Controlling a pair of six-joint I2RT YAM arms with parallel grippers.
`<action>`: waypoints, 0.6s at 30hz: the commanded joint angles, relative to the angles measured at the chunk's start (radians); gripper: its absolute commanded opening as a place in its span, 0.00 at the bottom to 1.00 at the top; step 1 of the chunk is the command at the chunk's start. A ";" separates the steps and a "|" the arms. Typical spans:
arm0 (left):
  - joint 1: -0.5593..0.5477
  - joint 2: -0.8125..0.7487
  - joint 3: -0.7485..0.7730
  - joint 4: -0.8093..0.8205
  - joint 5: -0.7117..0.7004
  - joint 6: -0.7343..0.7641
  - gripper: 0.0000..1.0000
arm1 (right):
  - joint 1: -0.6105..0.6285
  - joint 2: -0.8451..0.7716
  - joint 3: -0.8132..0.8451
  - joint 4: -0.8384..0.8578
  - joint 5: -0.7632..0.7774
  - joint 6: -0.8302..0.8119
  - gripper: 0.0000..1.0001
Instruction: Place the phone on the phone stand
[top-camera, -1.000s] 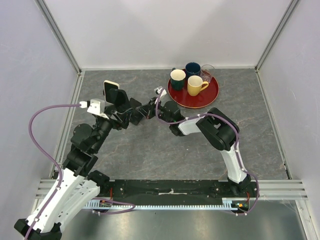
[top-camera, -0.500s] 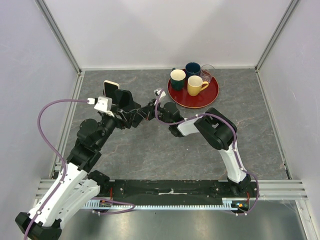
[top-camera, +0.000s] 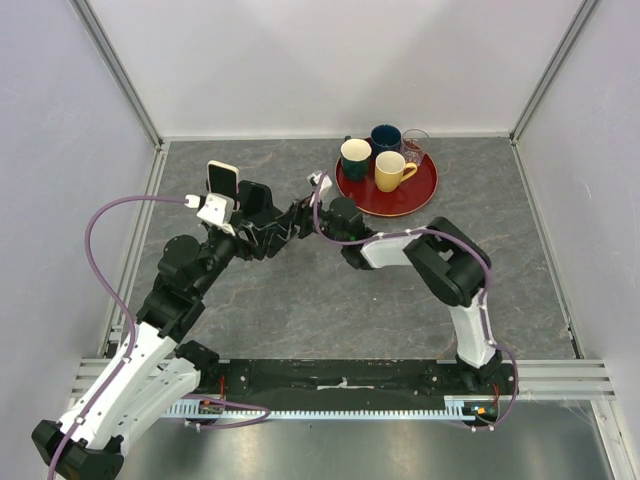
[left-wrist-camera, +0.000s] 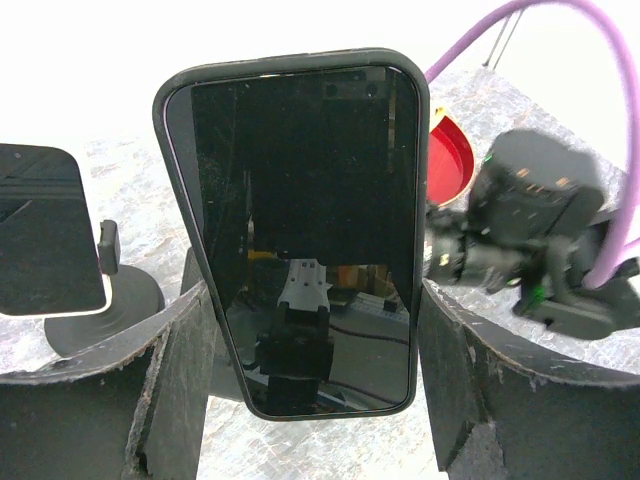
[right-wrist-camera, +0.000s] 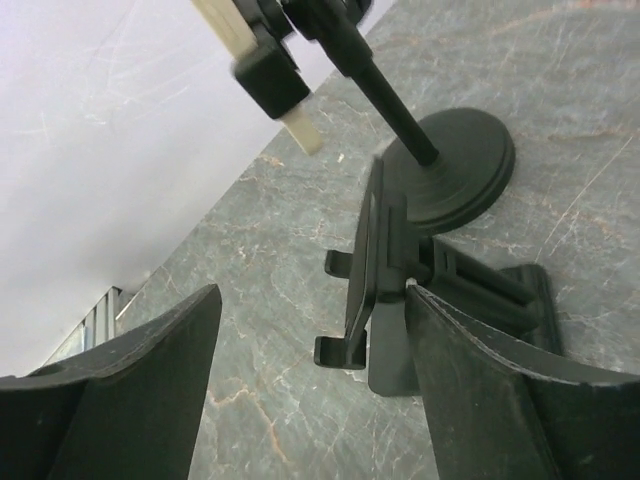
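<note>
Phone (left-wrist-camera: 300, 230) hides its stand (right-wrist-camera: 480, 300); left tool (left-wrist-camera: 315, 300) flanks it, contact unclear.

Phone (left-wrist-camera: 300, 230) in left end effector (left-wrist-camera: 312, 297)

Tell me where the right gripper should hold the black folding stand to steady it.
Likely the upright back plate, pinched front to back at its near side edge. In the right wrist view the black stand shows its thin back plate edge-on before the open right gripper, hooked lip on the front.
</note>
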 joint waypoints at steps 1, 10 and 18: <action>0.004 -0.027 0.009 0.098 0.008 0.054 0.02 | -0.024 -0.251 -0.081 -0.113 0.006 -0.062 0.84; 0.008 0.118 0.061 0.061 0.176 0.061 0.02 | -0.192 -0.480 -0.166 -0.457 -0.056 -0.050 0.98; 0.013 0.255 0.122 0.027 0.359 0.061 0.02 | -0.243 -0.710 -0.229 -0.500 -0.183 -0.074 0.93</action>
